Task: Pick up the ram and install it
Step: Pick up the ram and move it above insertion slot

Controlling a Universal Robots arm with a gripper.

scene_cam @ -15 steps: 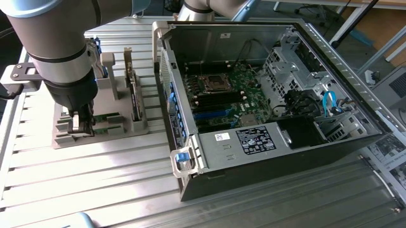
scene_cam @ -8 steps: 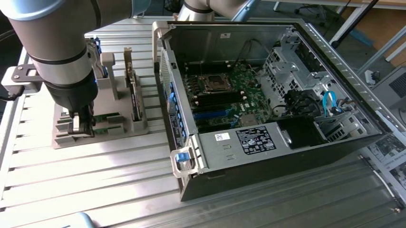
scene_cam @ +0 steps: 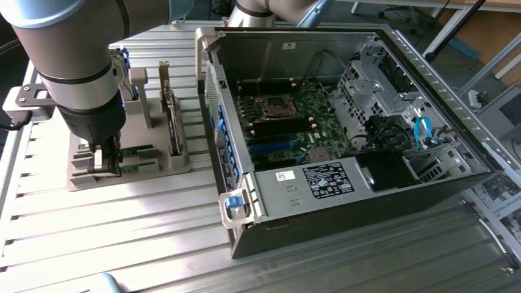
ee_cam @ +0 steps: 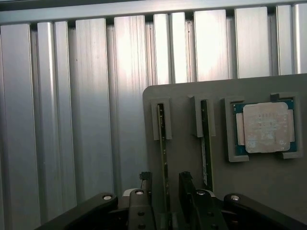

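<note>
My gripper (ee_cam: 165,177) stood open, straddling the ram (ee_cam: 161,136) upright in its grey holder (ee_cam: 184,143); I judged a sound grasp needed jaws centred and square.

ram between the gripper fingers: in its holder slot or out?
In: the ram stands on edge in the grey holder slot, with the open gripper astride it.

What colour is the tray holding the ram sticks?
Grey; the tray shows best in the wrist view.
</note>
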